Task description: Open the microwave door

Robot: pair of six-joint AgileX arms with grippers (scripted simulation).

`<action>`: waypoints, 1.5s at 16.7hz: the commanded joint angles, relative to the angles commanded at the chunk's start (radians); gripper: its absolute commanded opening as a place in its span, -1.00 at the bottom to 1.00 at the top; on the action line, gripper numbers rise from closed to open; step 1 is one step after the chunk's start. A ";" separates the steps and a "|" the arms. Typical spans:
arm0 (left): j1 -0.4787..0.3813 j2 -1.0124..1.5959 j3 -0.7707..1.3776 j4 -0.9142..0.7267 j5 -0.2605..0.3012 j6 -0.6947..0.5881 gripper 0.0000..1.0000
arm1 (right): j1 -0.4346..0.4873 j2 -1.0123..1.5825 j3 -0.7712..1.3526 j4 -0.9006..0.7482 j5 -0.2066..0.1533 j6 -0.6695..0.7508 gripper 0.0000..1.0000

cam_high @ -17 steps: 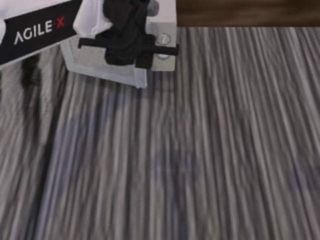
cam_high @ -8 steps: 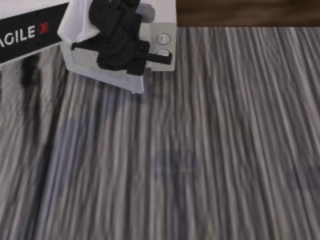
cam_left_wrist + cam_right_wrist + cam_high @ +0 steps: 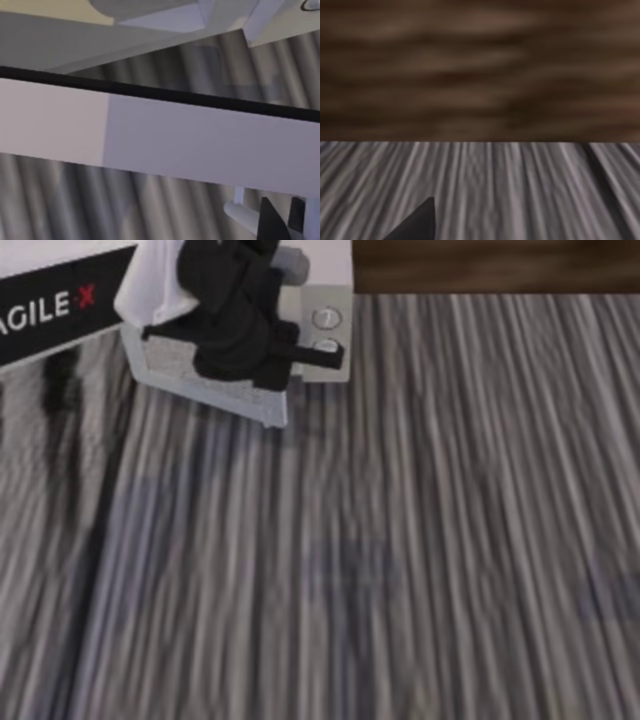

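1. The microwave (image 3: 320, 325) sits at the table's (image 3: 400, 540) far left; its microwave door (image 3: 215, 390) is ajar, free edge angled toward me.
2. I judge the door stiff and light; its thin handle suits gripping.
3. My left gripper (image 3: 300, 352) works at that edge; I cannot tell its opening.
4. My right arm is parked.
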 joint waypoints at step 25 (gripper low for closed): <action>0.030 -0.073 -0.103 0.037 0.066 0.115 -1.00 | 0.000 0.000 0.000 0.000 0.000 0.000 1.00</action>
